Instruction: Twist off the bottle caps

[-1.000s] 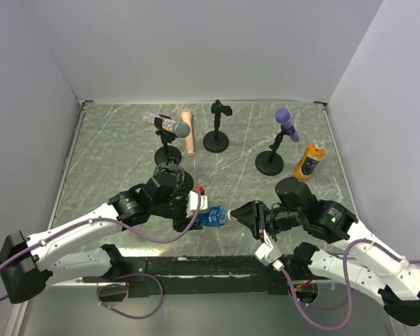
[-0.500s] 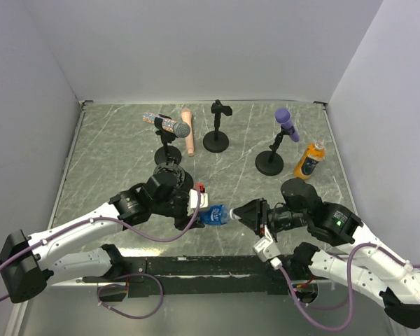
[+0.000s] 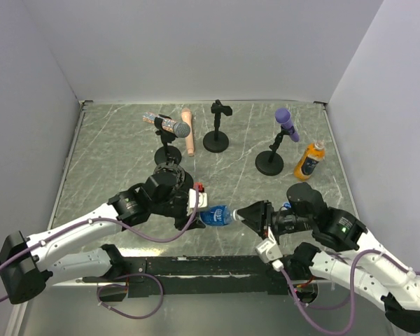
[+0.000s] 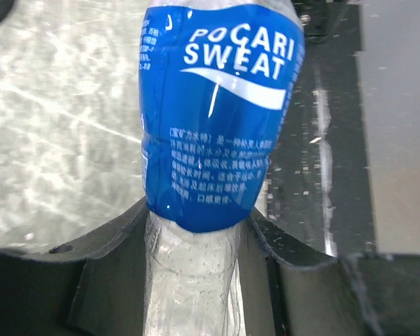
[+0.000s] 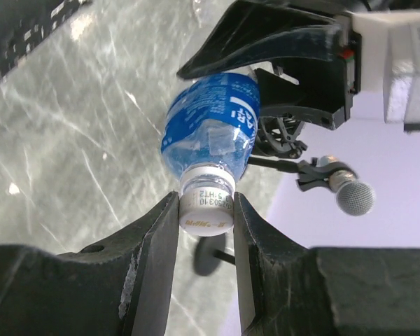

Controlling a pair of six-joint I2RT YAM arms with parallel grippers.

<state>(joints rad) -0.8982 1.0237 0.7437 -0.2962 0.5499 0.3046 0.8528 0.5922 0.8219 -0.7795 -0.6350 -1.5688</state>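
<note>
Right wrist view shows the right gripper (image 5: 206,210) clenched on the whitish cap (image 5: 206,201) between its fingers; the left gripper (image 4: 196,238) grasps the blue bottle (image 4: 217,119).

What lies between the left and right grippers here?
The blue-labelled bottle: the left gripper holds its base end, the right gripper pinches its cap. The top view shows it.

Left wrist view crops the blue bottle (image 4: 217,140) at top.
</note>
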